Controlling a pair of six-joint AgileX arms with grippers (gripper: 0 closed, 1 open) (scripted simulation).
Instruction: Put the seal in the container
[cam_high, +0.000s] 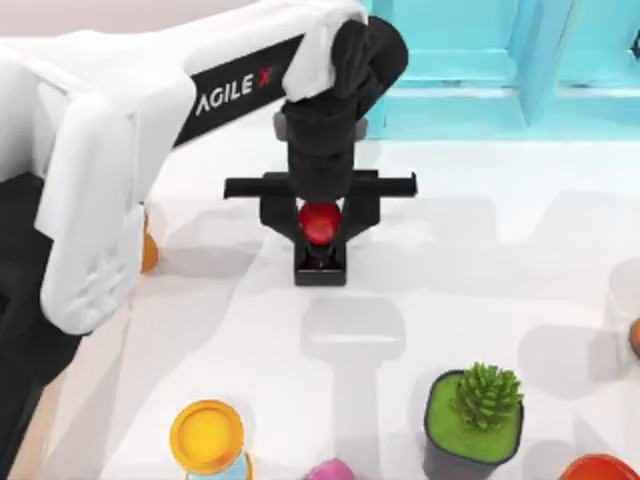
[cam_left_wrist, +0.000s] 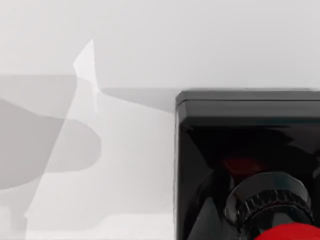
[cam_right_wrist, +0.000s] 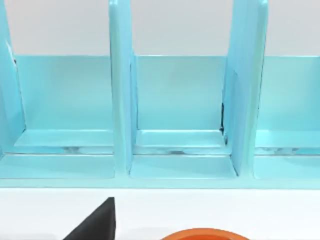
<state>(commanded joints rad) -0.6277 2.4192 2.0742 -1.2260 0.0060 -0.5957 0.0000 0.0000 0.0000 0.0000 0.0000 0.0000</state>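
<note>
The left arm is reaching across the white desk (cam_high: 480, 260) from the top view's left, and its left hand (cam_high: 321, 232) is hanging directly over the seal (cam_high: 320, 245). The seal is standing upright on the desk, its red knob sitting between the two dark fingers (cam_high: 283, 222) while its black square base is poking out just beyond them. The fingers are sitting narrow, close against either side of the knob, but whether they are actually pressing it I cannot tell. In the left wrist view the seal's black block (cam_left_wrist: 245, 150) is lying right under the hand, with the ribbed neck and a sliver of red knob at the near edge, and the base is resting flat on the desk.

Beyond the hand, at the far edge of the desk, the light blue container (cam_high: 500, 70) is standing with upright dividers; the right wrist view is facing its compartments (cam_right_wrist: 182, 100). Nearer than the hand, a potted plant (cam_high: 475, 415) and a yellow-capped bottle (cam_high: 207, 437) are standing well apart from the seal.
</note>
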